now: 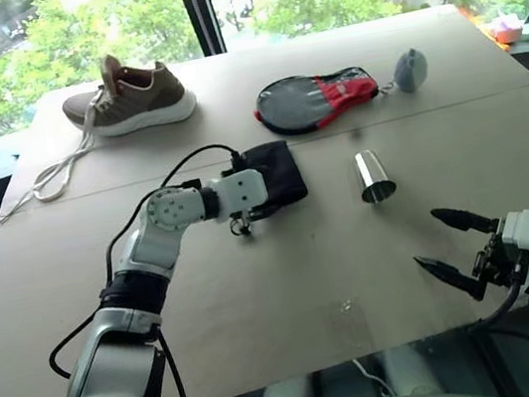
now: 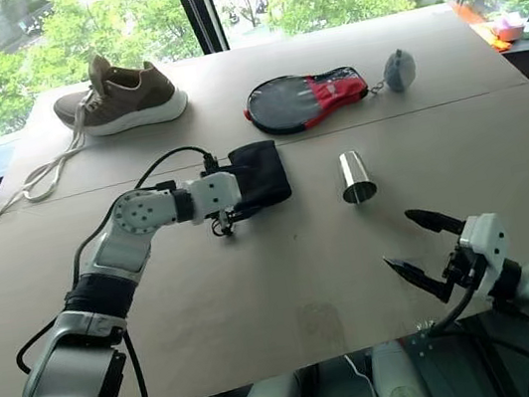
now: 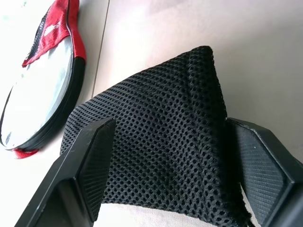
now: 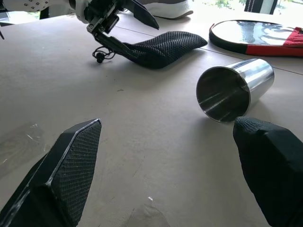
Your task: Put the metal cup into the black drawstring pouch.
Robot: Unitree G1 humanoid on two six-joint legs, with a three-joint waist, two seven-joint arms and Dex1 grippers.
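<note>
Left wrist view: my left fingers (image 3: 90, 161) stand wide on either side of the black drawstring pouch (image 3: 156, 142), one at each edge of the mesh. Can't tell if they're pressing it yet. Pouch lies flat on the surface (image 1: 259, 290), mid-left, with its cord end at my fingers; can't tell whether the mouth is open. Metal cup (image 1: 373, 177) lies on its side to the right of the pouch, well apart from it, open mouth toward the near edge, nothing inside it. My right fingers (image 1: 456, 245) are spread wide, empty, near of the cup, not touching. Black-and-red case (image 1: 314, 100), grey pouch (image 1: 410, 70) and shoe (image 1: 133, 96) sit on the far side.
</note>
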